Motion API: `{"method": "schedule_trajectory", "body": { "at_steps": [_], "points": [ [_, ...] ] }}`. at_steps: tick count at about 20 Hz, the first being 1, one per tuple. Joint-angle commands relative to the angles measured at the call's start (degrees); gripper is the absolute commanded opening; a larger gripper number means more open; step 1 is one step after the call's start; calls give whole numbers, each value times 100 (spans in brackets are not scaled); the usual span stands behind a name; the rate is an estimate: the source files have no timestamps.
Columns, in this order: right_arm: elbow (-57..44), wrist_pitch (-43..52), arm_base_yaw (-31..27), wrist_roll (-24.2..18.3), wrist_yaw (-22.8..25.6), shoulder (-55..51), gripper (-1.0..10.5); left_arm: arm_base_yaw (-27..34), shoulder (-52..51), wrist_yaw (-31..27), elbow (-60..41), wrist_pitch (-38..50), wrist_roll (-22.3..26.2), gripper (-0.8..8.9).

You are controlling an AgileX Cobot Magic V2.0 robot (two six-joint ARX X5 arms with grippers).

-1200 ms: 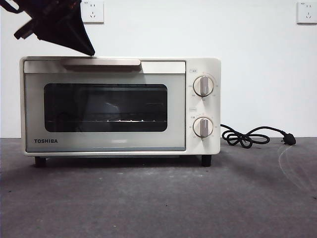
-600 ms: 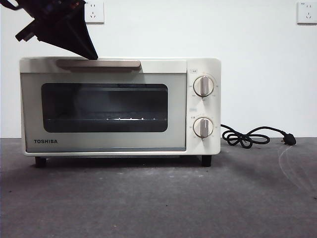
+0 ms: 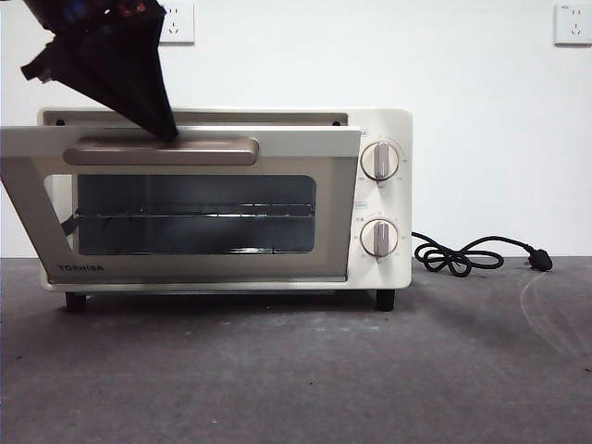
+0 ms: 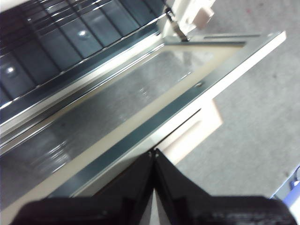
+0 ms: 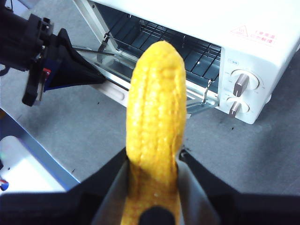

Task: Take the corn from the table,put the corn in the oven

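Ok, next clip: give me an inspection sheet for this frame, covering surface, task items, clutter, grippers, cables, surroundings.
Surface: the table, dark grey, mottled.
Task items: the oven, cream-white, door partly pulled down, wire rack visible inside; the corn, yellow, off the table, held facing the oven opening.
Clutter: nothing seen.
Grippers: left gripper shut, tip at the door handle; right gripper shut on the corn.
Cables: black power cord coiled on the table, to the side of the oven nearest the knobs, unplugged.
Surroundings: white wall, two wall sockets.
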Motion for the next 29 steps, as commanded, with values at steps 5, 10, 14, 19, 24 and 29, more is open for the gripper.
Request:
{"method": "schedule_trajectory", "body": {
  "at_steps": [5,10,14,19,24,29],
  "points": [
    [15,-55,11,-85,2,11,-12,-299,-938,-170,-98,-297,-184,-6],
    [15,0,11,-197,-334,33,-12,-647,-2238,-175,-98,-291,-592,-6],
    [15,348,11,-328,-627,33,-12,-785,-3051,-195,-98,-525,-826,-6],
    [15,1069,221,-367,-1032,92,-12,-789,-3613,-605,-98,-986,-927,-6],
    [15,1895,866,-538,-1019,354,-12,-789,-4022,-1248,-98,-1534,-1014,-6],
    [15,2588,1528,-935,-761,887,-12,-787,-4428,-1773,-98,-1928,-1060,-6]
  ]
}}
